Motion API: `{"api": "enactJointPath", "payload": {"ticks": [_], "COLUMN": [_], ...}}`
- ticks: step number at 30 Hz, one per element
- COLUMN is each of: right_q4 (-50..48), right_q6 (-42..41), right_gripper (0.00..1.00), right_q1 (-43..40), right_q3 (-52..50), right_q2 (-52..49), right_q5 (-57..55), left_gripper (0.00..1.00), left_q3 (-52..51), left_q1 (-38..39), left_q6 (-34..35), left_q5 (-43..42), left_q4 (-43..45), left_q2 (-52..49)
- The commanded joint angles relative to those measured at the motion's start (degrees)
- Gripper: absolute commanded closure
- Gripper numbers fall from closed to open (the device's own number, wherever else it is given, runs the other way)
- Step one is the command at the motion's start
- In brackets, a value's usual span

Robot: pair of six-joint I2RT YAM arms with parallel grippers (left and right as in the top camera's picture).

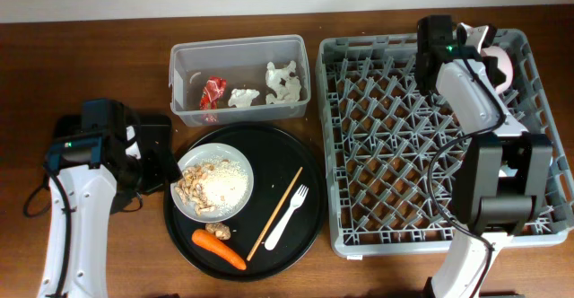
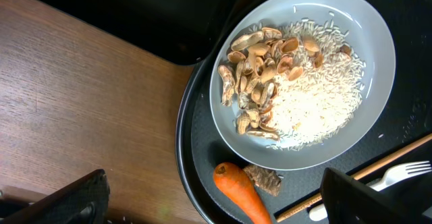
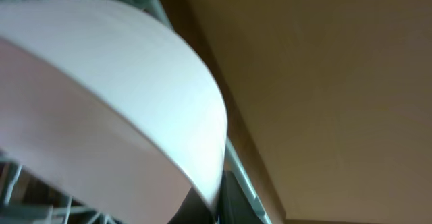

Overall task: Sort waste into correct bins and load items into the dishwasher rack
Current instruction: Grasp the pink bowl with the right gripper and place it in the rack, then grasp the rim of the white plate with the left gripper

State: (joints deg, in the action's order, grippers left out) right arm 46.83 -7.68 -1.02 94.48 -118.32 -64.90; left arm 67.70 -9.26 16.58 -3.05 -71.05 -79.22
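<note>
Status: left gripper point(image 2: 212, 183) spread wide and empty just left of the grey plate point(image 2: 378, 48) of rice point(image 2: 317, 96) and peanut shells point(image 2: 260, 69), with the carrot point(image 2: 236, 193) beside it. Right gripper point(image 1: 489, 54) is at the dishwasher rack's point(image 1: 377, 235) far right corner, against the pinkish-white bowl point(image 1: 504, 65); it's shut, but can't tell if it holds the bowl, since its wrist view is blurred bowl rim. Only overhead shows the clear tub point(image 1: 177, 83) holding the red wrapper point(image 1: 213, 92) and tissues point(image 1: 282, 81).

The table point(image 1: 90, 56) is brown wood with lines in it. The rack point(image 1: 377, 237) is grey plastic. The tub point(image 1: 242, 114) is see-through plastic. The plate point(image 2: 379, 43) looks smooth and shiny.
</note>
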Motion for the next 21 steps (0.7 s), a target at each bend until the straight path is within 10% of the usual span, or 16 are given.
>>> {"api": "enactJointPath", "payload": {"ticks": [1,11,17,20,21], "right_q4": [3.21,12.66,18.23,25.42,30.45], "right_q6": [1.16,-0.46,-8.9,-0.85,0.37], "right_gripper": [0.96,0.66,0.55,0.16,0.33], "right_q1": [1.75,8.41,3.76,-0.48,-1.05], "right_q3": [-1.33,-1.27,-1.2,-1.2,-1.29], "right_q2": [-1.09,-0.17,22.51,29.35,29.64], "right_q5": [19.06,35.39,47.01,65.35,68.17], "left_gripper": [0.01,0.01,0.01,0.01,0.01], "left_q3": [-0.17,-0.17,-0.17,-0.17,-0.17], "left_q1": [-0.28,-0.28,-0.28,-0.28,-0.28], "left_q6": [0.74,0.74,0.7,0.7,0.7], "left_q5": [-0.66,-0.66,-0.61,-0.63,-0.66], "left_q4": [0.31,0.72,1.2,1.79,1.92], "left_q2": [0.76,0.76,0.76,0.76,0.76]}}
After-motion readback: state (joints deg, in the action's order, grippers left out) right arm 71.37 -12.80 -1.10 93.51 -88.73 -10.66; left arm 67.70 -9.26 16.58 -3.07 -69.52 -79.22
